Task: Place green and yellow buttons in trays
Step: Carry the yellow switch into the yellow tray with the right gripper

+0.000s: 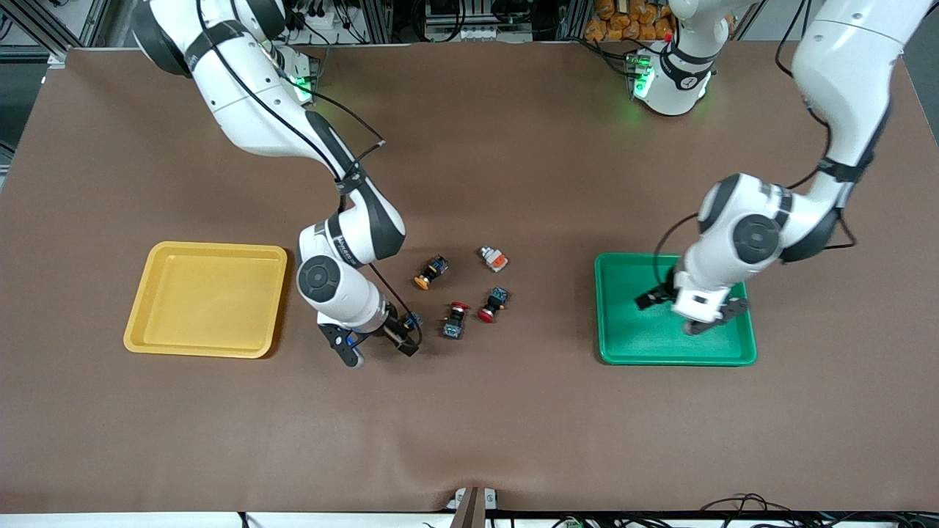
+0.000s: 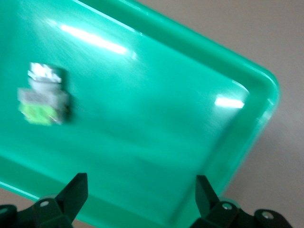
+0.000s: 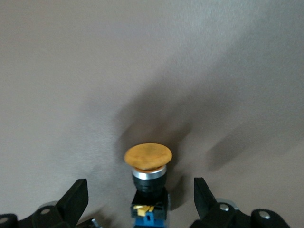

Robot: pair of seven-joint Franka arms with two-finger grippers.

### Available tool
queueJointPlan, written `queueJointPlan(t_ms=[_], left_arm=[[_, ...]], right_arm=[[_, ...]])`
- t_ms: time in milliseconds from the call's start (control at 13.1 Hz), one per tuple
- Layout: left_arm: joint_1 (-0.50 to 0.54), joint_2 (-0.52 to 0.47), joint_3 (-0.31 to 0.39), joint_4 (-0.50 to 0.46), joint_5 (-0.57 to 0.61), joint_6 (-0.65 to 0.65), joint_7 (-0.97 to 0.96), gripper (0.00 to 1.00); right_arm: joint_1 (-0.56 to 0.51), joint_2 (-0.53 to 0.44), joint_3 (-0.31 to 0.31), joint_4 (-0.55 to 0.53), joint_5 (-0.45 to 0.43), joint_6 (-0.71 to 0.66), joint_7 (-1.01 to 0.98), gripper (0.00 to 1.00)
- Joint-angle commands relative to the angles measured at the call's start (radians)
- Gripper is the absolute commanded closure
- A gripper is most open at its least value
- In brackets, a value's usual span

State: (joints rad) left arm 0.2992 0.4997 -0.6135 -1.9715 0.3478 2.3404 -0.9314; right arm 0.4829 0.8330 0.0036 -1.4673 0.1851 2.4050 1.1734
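Observation:
My right gripper (image 1: 379, 350) is open, low over the table between the yellow tray (image 1: 147, 334) and the loose buttons. In the right wrist view a black-bodied button with an orange-yellow cap (image 3: 147, 156) lies between my open gripper's (image 3: 140, 183) fingers, untouched. A second such button (image 1: 430, 271) and a grey orange-topped button (image 1: 493, 257) lie mid-table. My left gripper (image 1: 687, 321) hangs open and empty over the green tray (image 1: 623, 352). The left wrist view shows that gripper (image 2: 141, 180) above the tray (image 2: 251, 80), where a grey green-topped button (image 2: 43, 95) lies. The left arm hides that button in the front view.
Two black-bodied buttons with red caps (image 1: 455, 320) (image 1: 491, 306) lie on the brown table cover, nearer to the front camera than the two loose buttons mid-table. The yellow tray holds nothing.

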Motion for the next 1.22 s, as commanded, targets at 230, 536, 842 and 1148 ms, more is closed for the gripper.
queueJointPlan(t_ms=[230,536,842,1148], left_arm=[[-0.224,0.049,0.003,0.063,0.008,-0.012,-0.280,0.00],[-0.345,0.130,0.005,0.144,0.016,-0.010,-0.502,0.00],[-0.474,0.250,0.014,0.301,0.014,-0.012,-0.653,0.00],[-0.547,0.273,0.055,0.316,0.011,-0.001,-0.687,0.00]], right_arm=[[-0.010,0.000,-0.002,0.004,-0.072,-0.059,-0.041,1.00],[-0.136,-0.083,0.012,0.018,-0.059,-0.372,-0.358,1.00],[-0.242,-0.156,0.009,0.015,-0.059,-0.584,-0.754,1.00],[-0.410,-0.201,0.004,0.012,-0.062,-0.775,-1.286,1.00]])
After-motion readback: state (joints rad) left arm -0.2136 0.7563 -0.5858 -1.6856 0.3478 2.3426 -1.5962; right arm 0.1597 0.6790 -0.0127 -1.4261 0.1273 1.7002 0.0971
